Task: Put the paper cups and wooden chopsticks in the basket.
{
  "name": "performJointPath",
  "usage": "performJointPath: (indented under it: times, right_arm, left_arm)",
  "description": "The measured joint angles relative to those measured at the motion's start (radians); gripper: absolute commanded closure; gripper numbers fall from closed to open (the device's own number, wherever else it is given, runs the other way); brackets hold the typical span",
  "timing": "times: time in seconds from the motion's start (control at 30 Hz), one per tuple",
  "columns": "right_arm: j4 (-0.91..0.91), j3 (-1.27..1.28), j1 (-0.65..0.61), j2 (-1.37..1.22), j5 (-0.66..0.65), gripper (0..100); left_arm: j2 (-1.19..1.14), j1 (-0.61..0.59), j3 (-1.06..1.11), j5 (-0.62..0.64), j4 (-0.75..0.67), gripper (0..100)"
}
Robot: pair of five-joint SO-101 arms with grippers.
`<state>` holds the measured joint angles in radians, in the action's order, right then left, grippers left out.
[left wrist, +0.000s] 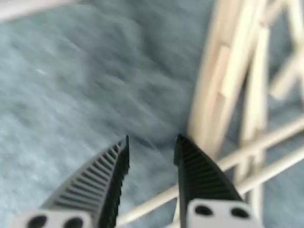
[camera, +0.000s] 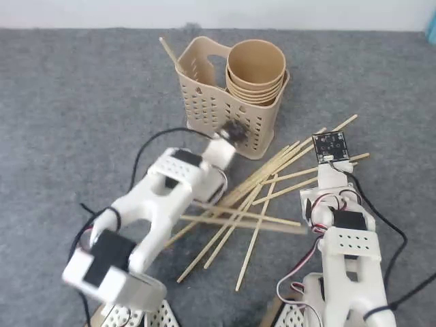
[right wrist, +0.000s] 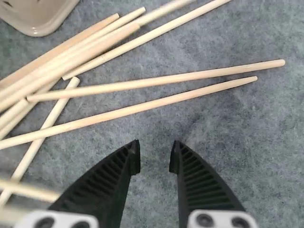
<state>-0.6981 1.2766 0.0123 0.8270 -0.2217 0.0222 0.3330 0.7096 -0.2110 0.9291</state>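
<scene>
Jaws on the left gripper (left wrist: 153,140): parted, black and ribbed, nothing between them, hovering over the grey desk (left wrist: 71,71). Pale bars just beside one tip, too blurred to identify. From the high view, left arm (camera: 160,204) white, stretched up the desk, gripper end close against the lower front wall of the basket (camera: 204,102).

Basket: beige plastic, tall, upright, walls pierced with rows of small slots, a handle cut-out near the rim. Placed toward the far middle of the desk. Inside its right half, paper cups (camera: 255,65): tan, nested in one stack, rims stepped one above another, topping the basket's rim. At its far left corner, a single chopstick (camera: 167,49) poking out at a slant.

Just below and right of the basket, wooden chopsticks (camera: 253,197): pale, slim, round, loose on the desk in a crossed heap between the two arms. Most fanned along a diagonal toward the basket's near right corner, a few lying across them.

Jaws on the right gripper (right wrist: 155,145): likewise parted, gripping nothing, over bare grey cover just short of two nearly parallel sticks of the heap. Basket corner (right wrist: 38,19) farther off. Right arm (camera: 347,245) white, at the right edge of the heap.
</scene>
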Motion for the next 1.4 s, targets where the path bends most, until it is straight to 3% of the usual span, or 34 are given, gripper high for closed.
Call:
performJointPath:
  times: [0.3,0.57,0.67,0.83,1.1,1.27,1.4]
  right_arm:
    - [0.000,0.000,0.000,0.000,-0.028,87.6]
    - [0.000,0.000,0.000,0.000,-0.031,87.6]
    - [0.000,0.000,0.000,0.000,-0.031,87.6]
    - [0.000,0.000,0.000,0.000,-0.031,87.6]
    - [0.000,0.000,0.000,0.000,-0.031,87.6]
    - [0.000,0.000,0.000,0.000,-0.031,87.6]
    - [0.000,0.000,0.000,0.000,-0.031,87.6]
  left_arm:
    - [0.354,-0.002,0.100,-0.035,0.078,84]
    - [0.548,0.020,0.133,-0.466,0.419,85]
    - [0.611,0.048,0.167,-0.548,0.512,85]
    - [0.690,0.190,0.287,-0.609,0.598,85]
    - [0.770,0.327,0.344,-0.617,0.565,85]
    - [0.697,0.327,0.436,-0.612,0.393,85]
    - [0.568,0.325,0.453,-0.571,0.196,92]
